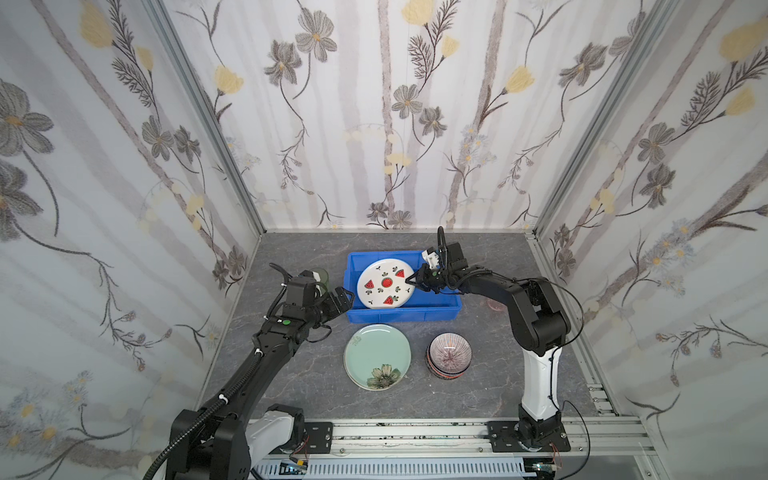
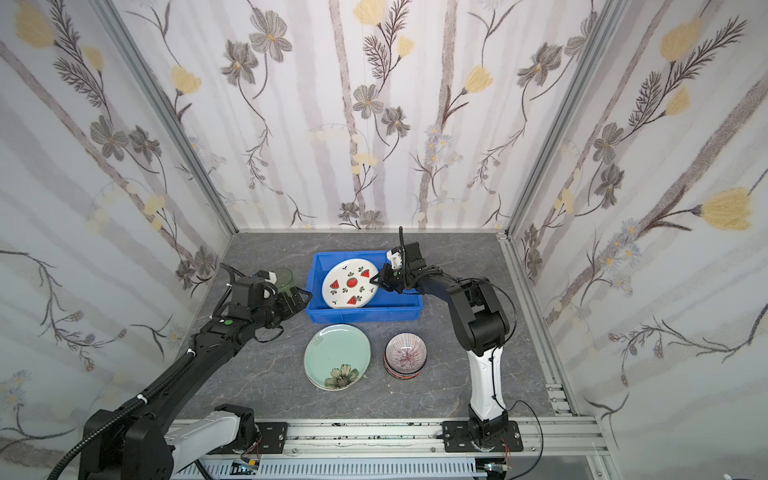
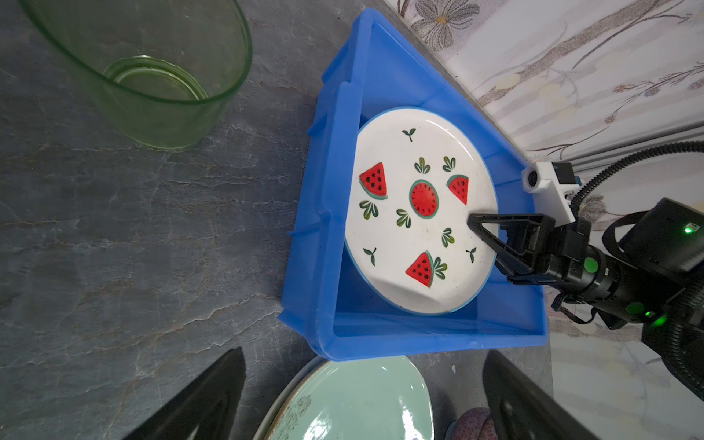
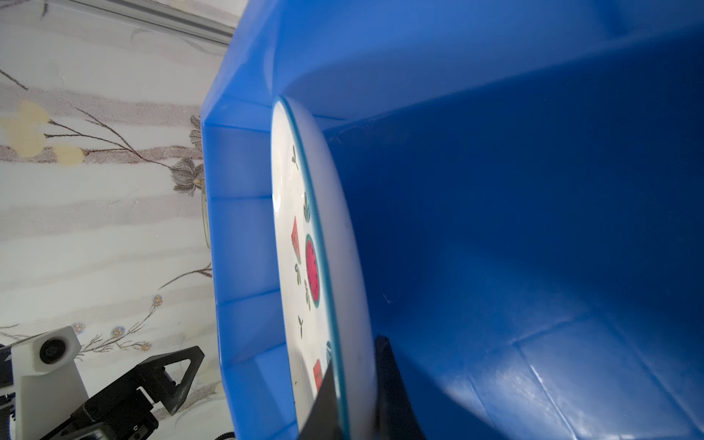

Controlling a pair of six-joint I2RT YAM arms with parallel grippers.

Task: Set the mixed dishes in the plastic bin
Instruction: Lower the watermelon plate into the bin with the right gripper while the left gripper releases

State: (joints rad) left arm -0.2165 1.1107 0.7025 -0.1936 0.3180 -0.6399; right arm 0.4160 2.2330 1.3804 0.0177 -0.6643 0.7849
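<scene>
The blue plastic bin stands at the back middle of the table. A watermelon plate leans tilted inside it, its left rim against the bin's left wall. My right gripper is shut on the plate's right rim. Just left of the bin my left gripper is open and holds nothing. Behind it stands a green tumbler. In front of the bin lie a pale green flower plate and stacked striped bowls.
The green plate rests on another plate whose pale rim shows beneath it. A faint pink translucent thing shows behind my right arm, right of the bin. Patterned walls close in the back and both sides. A metal rail runs along the front edge.
</scene>
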